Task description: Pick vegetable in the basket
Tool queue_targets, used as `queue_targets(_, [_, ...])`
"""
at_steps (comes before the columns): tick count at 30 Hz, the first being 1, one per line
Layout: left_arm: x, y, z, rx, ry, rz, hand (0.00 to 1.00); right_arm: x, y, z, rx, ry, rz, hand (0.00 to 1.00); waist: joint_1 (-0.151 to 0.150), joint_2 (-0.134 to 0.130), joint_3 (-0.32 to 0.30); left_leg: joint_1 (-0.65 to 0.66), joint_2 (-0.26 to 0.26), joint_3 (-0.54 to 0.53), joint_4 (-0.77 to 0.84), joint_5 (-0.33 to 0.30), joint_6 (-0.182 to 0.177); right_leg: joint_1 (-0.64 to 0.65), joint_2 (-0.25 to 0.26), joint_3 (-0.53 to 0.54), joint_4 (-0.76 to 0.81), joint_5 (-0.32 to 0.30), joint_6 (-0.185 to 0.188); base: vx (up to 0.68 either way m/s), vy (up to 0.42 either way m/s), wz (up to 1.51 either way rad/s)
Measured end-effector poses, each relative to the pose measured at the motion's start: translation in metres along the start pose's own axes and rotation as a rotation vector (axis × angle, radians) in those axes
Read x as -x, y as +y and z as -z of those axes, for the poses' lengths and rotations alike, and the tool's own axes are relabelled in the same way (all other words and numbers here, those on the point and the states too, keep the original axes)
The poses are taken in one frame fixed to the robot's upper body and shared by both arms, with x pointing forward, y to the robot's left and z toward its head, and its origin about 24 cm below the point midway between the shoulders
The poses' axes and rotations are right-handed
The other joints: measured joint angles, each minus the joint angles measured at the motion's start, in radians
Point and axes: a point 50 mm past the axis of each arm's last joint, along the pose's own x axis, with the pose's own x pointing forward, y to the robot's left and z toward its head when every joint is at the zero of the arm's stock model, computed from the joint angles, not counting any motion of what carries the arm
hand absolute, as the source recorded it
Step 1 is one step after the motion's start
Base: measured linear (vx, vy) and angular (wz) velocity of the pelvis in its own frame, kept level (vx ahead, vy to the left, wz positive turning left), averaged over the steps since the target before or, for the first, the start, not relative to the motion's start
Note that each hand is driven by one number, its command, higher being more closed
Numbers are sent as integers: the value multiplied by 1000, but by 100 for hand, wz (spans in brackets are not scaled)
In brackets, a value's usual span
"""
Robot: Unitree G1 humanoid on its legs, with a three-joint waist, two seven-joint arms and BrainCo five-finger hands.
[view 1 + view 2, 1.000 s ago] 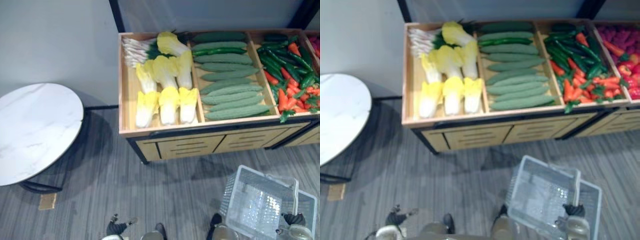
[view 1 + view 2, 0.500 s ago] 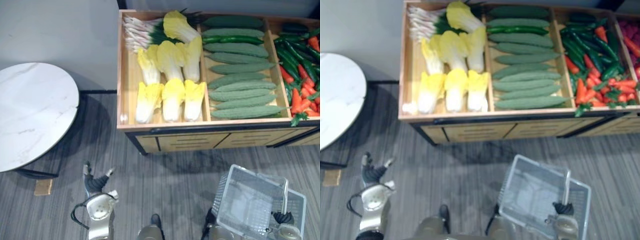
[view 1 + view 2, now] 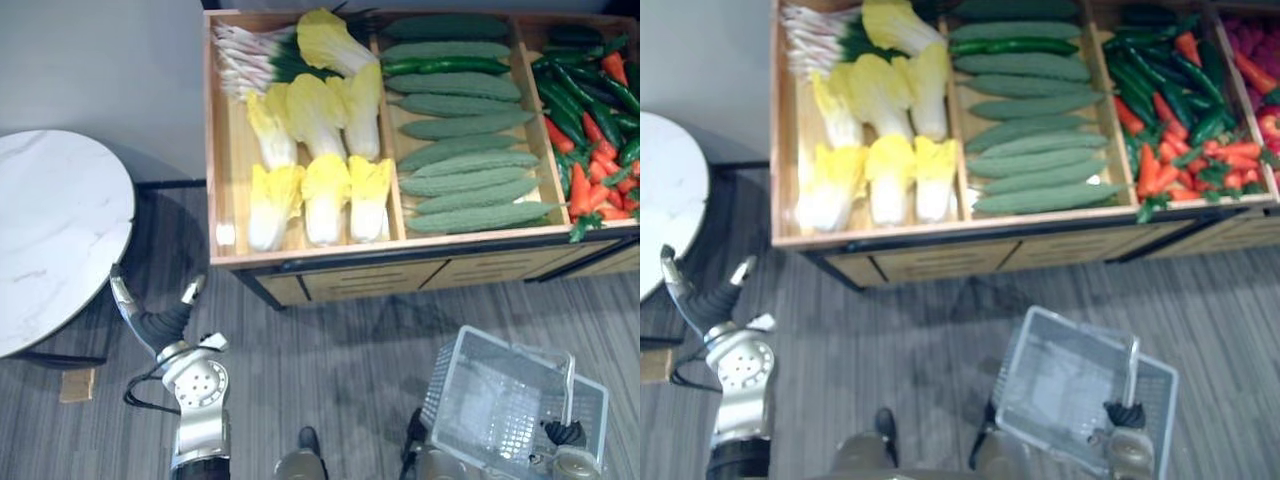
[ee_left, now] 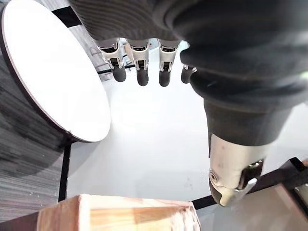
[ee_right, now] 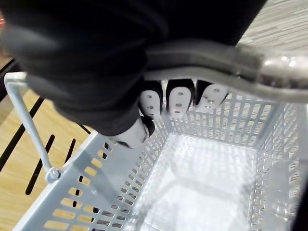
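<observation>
Grey striped floor (image 3: 340,360), with a wooden produce stand (image 3: 330,262) against a pale wall.

The vegetables all lie in the stand's compartments, none in the basket:
- Napa cabbages (image 3: 325,185) lie in the compartment ahead of the left hand and slightly to its right.
- Green cucumbers (image 3: 470,180) lie in the next compartment.
- Chillies and carrots (image 3: 590,110) lie in the one ahead of the right hand.

The grey plastic basket (image 3: 440,390) hangs from the right hand (image 3: 560,434), whose fingers (image 5: 178,98) are curled round the handle (image 3: 1131,370). Its interior is bare.

The left hand (image 3: 160,320) is raised low before the stand, fingers (image 4: 139,62) straight and spread, holding nothing. It is well short of the produce. A round white marble table (image 3: 50,230) stands just to its left.

Assessment: the basket is carried, but no vegetable has been grasped or deposited. The reach, the grasp and the transfer to the basket all remain.
</observation>
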Motion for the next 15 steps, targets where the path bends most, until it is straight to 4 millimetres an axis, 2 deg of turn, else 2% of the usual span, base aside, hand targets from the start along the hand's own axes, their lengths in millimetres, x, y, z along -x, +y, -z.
queue_targets(2, [-2, -8, -7, 12, -27, 22, 0, 0, 1, -4, 10, -16, -4, 100, -12, 2, 0, 1, 0, 3, 0, 0, 0, -1, 0, 3, 0, 0, 0, 6, -6, -2])
queue_targets(7, [-19, -25, -24, 48, -92, 31, 0, -2, 0, -15, 46, -69, -10, 100, -14, 9, -1, -3, 1, 28, 1, 0, 0, -34, 1, 47, 6, 0, 0, 2, -19, -19])
queue_targets(11, [-27, -37, -22, 43, -63, 26, 0, -3, 1, -21, 72, -101, -7, 100, -42, 24, -2, -1, 3, 34, 4, 0, 0, -39, 3, 57, 6, 0, 0, 15, -33, -16])
queue_targets(15, [-35, -45, -24, 41, -42, -6, 0, -3, 2, -25, 79, -119, -6, 100, -43, 25, -2, -4, 9, 52, 20, -1, -2, -70, 6, 93, 32, 0, 0, 29, -29, -24])
